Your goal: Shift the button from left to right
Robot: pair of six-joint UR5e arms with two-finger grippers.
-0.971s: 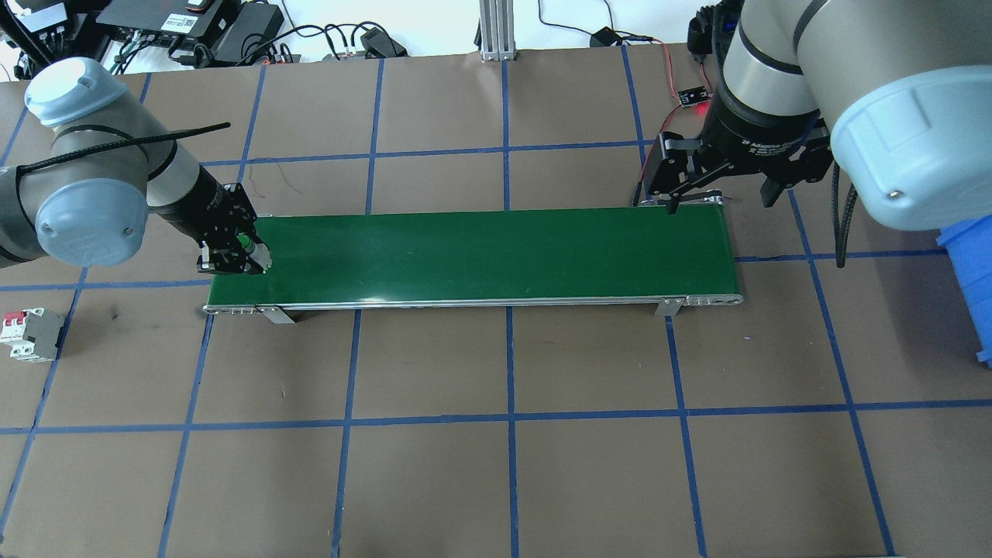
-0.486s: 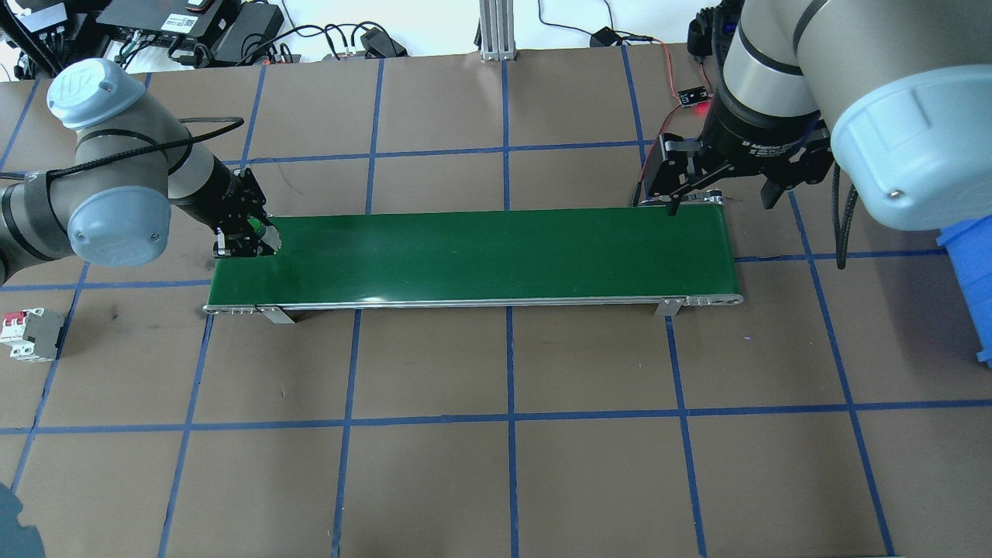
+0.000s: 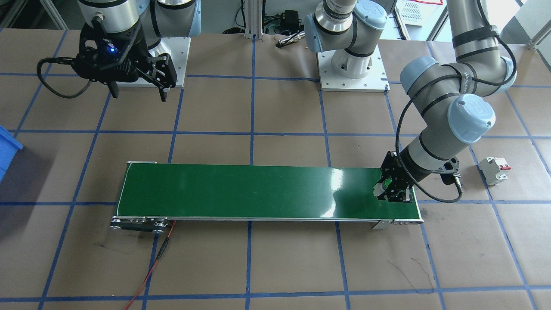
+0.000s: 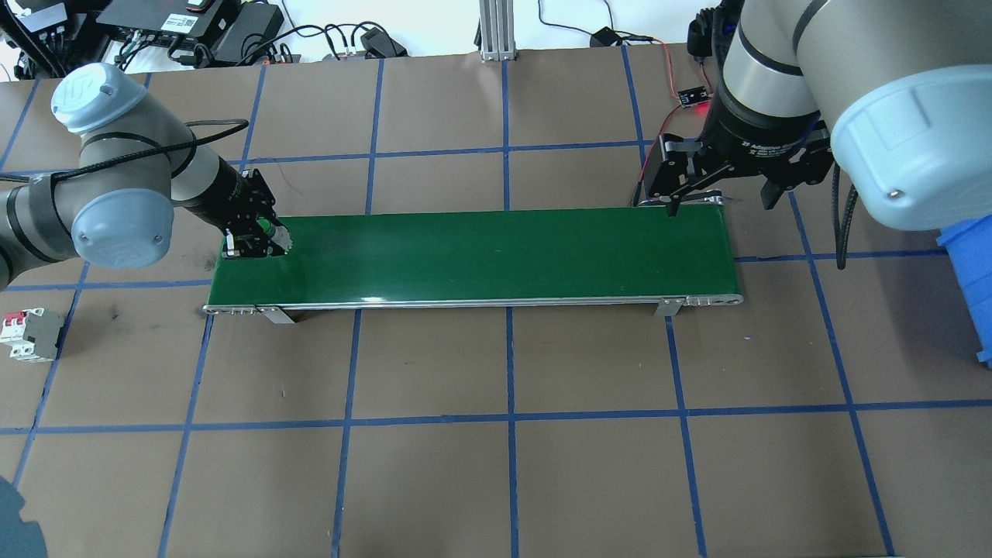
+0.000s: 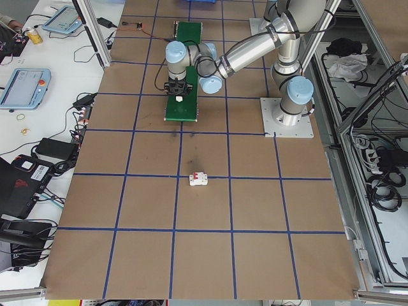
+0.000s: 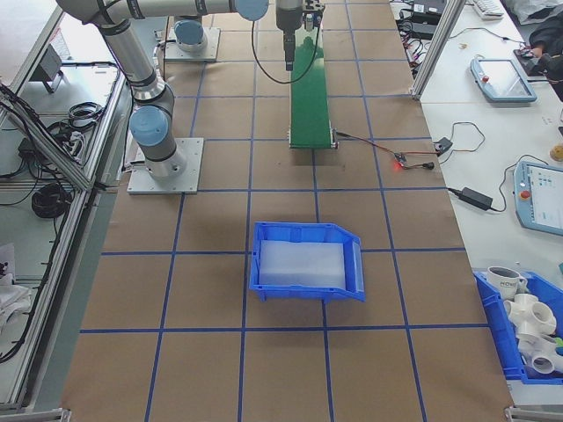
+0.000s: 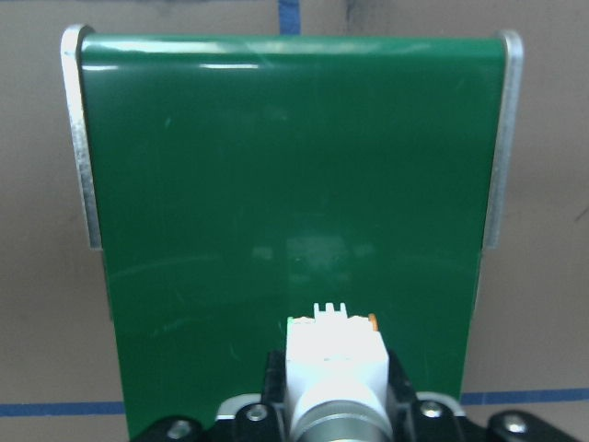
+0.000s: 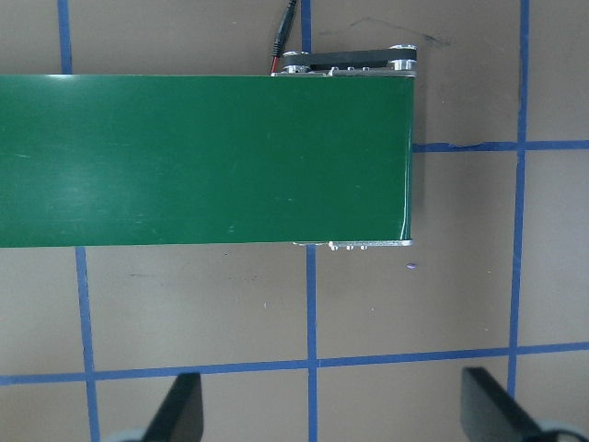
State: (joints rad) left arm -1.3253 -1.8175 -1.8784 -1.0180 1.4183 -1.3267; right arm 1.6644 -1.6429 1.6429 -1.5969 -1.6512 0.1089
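The button (image 7: 333, 354) shows its white body and a bit of orange base between the two fingers of my left gripper (image 4: 260, 239), which is shut on it. Its green cap (image 4: 266, 225) peeks out from the overhead view. The gripper holds it low over the left end of the green conveyor belt (image 4: 496, 256), seen on the right in the front-facing view, button (image 3: 379, 190). Whether it touches the belt I cannot tell. My right gripper (image 4: 721, 200) hangs open and empty above the belt's far right end.
A white circuit breaker with red levers (image 4: 29, 335) lies on the brown table left of the belt. A blue bin (image 4: 970, 267) stands at the right edge. A small red-lit board with wires (image 4: 694, 98) sits behind the belt's right end.
My left gripper has carried the button from the middle of the belt's left end toward the back and slightly right. The right arm has stayed put.
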